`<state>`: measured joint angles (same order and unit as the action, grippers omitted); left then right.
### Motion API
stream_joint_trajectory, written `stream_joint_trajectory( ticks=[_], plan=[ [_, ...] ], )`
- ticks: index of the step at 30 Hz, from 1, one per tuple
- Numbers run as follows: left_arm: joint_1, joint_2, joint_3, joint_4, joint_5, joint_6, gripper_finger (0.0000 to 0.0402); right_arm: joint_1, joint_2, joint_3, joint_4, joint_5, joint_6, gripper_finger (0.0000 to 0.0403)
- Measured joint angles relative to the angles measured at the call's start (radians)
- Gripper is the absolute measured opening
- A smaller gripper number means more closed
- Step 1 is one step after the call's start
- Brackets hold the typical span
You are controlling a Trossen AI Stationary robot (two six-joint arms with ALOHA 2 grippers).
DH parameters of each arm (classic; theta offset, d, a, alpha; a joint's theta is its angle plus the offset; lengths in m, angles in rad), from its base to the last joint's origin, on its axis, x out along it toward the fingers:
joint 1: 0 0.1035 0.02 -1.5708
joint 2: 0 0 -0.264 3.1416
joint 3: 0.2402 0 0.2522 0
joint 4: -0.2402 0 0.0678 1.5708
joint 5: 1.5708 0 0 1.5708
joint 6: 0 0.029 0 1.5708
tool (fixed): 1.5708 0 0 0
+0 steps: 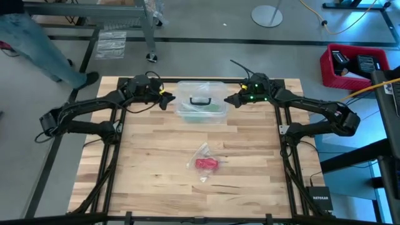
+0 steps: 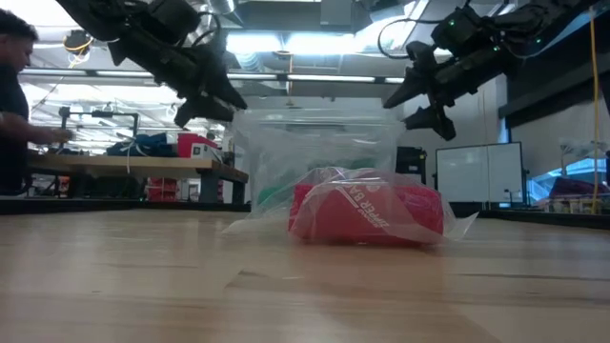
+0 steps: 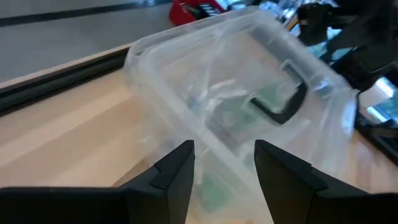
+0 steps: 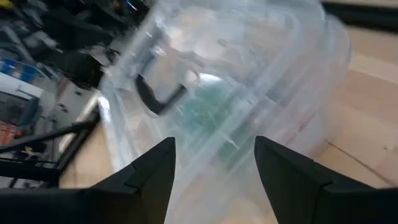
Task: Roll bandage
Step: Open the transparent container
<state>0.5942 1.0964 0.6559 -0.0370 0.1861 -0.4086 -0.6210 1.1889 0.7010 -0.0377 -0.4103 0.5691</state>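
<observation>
The red bandage is a short roll inside a small clear plastic bag that lies on the table's middle, toward the near edge; it also shows in the low view. My left gripper is open in the air just left of a clear plastic box with a black handle. My right gripper is open in the air just right of the box. Both are far from the bandage.
The clear box stands at the table's far middle with green things inside. A red crate stands on the floor at the right. A person stands beyond the table's far left corner.
</observation>
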Motion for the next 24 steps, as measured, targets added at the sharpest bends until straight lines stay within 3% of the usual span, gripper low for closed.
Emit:
stream_joint_trajectory(
  ticks=[10,24],
  plan=[
    [-0.024,0.075,0.000,0.039,-0.011,-0.008,0.0159,0.051,0.026,0.000,0.015,0.040,0.008,0.0223],
    [-0.052,0.081,-0.002,0.067,0.006,-0.024,0.0159,0.051,0.026,-0.002,0.030,0.042,0.029,0.0223]
  ],
)
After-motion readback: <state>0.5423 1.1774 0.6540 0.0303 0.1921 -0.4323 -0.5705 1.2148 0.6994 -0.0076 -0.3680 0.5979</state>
